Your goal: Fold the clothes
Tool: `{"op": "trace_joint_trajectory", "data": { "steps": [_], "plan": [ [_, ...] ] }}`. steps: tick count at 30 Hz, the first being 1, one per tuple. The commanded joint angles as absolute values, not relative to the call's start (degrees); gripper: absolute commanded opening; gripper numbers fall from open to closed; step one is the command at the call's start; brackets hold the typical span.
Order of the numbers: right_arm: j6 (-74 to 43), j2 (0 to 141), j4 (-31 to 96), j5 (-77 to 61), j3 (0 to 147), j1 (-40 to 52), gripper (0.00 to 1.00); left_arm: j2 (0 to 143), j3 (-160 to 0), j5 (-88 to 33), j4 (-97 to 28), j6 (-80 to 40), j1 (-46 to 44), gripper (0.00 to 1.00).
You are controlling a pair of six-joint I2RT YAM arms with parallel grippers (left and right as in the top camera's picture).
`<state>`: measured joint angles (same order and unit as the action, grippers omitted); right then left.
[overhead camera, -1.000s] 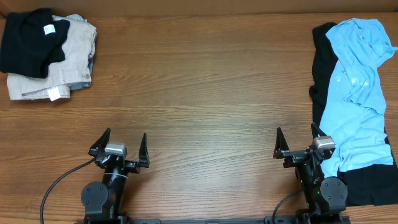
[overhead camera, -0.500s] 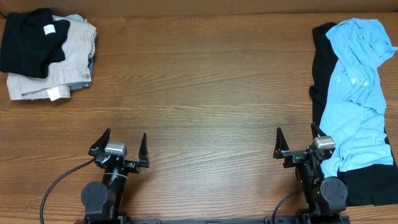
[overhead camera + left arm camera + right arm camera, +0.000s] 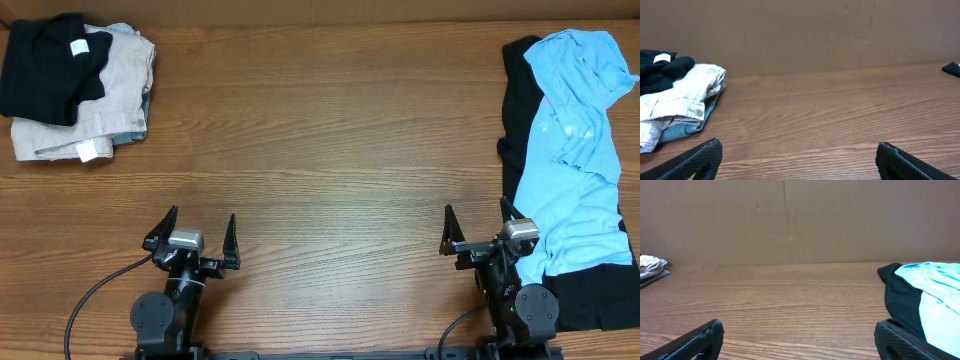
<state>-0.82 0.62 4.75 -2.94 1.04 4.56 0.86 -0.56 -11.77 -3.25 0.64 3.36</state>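
The left gripper (image 3: 198, 226) and right gripper (image 3: 477, 222) stand wide open, empty. The light blue T-shirt (image 3: 580, 170), crumpled and unfolded, lies over a black garment (image 3: 515, 130) just outside the right gripper's right jaw.

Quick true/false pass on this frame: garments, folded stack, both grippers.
1. The light blue T-shirt lies on top of the black garment. True.
2. The right gripper holds the T-shirt. False: its fingers are open with nothing between them.
3. A stack of folded clothes sits at the far left corner. True.
4. The left gripper is shut. False: it is open and empty.
5. The T-shirt is neatly folded. False: it lies rumpled and spread out.
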Motion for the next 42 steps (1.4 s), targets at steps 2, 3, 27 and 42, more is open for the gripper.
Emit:
{"op": "trace_joint_trajectory", "data": {
  "steps": [2,3,27,42],
  "plan": [
    [-0.60,0.16,4.54,-2.59,0.45,4.75,1.00,0.32,-0.27,-11.60,-3.18,1.74,2.98,1.00],
    [-0.60,0.16,4.54,-2.59,0.45,4.75,1.00,0.32,-0.27,-11.60,-3.18,1.74,2.98,1.00],
    [-0.60,0.16,4.54,-2.59,0.47,4.75,1.00,0.32,-0.27,-11.44,-3.18,1.74,2.98,1.00],
    [-0.60,0.16,3.88,-2.59,0.47,4.75,1.00,0.32,-0.27,-10.35,-2.94,1.76,2.98,1.00]
  ]
}}
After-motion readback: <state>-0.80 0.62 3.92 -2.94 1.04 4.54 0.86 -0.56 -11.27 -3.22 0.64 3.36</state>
